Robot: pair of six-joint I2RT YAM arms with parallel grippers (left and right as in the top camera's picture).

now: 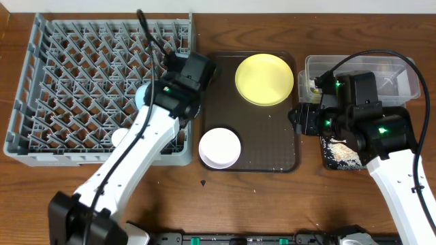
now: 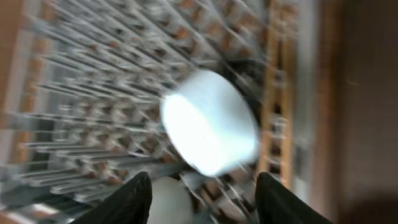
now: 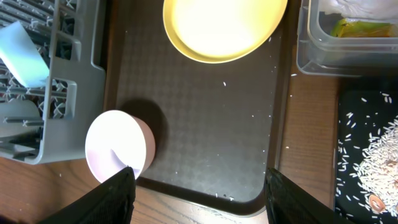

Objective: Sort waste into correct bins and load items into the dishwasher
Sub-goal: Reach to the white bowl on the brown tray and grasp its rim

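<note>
**Blue bowl in the rack, both grippers wide and empty**

The wooden table (image 1: 272, 204) carries everything. The grey dish rack (image 1: 75, 82) fills its left side. Just right of it lies the brown serving tray (image 1: 266, 136), with the two bins at the far right.

The left arm reaches from the near edge up over the rack's right part. The left gripper (image 2: 200, 180) hangs above the lattice with its fingers spread and nothing between them. The right gripper (image 3: 199, 180) hovers above the right edge of the serving tray, beside the bins, with its jaws wide and also empty.

The pale-yellow plate (image 1: 264, 79) sits flat in the far right corner of the serving tray. The clear tub (image 1: 361, 60) stands to its right, off the tray. The black tray (image 3: 351, 193) lies just nearer than the tub.

The white bowl (image 1: 220, 147) stands upright in the near left corner of the serving tray. The light-blue bowl (image 2: 208, 121) rests among the pegs near the rack's right wall. It is tilted and blurred in the left wrist view, and the arm half hides it from overhead. The small white cup (image 1: 119, 136) sits nearer in the rack, beside the arm.

The crumpled white wrapper (image 3: 351, 7) and the green-and-orange sachet (image 3: 364, 28) are inside the tub. The rice crumbs (image 3: 382, 158) are heaped on the black tray, and stray grains dot the serving tray.
</note>
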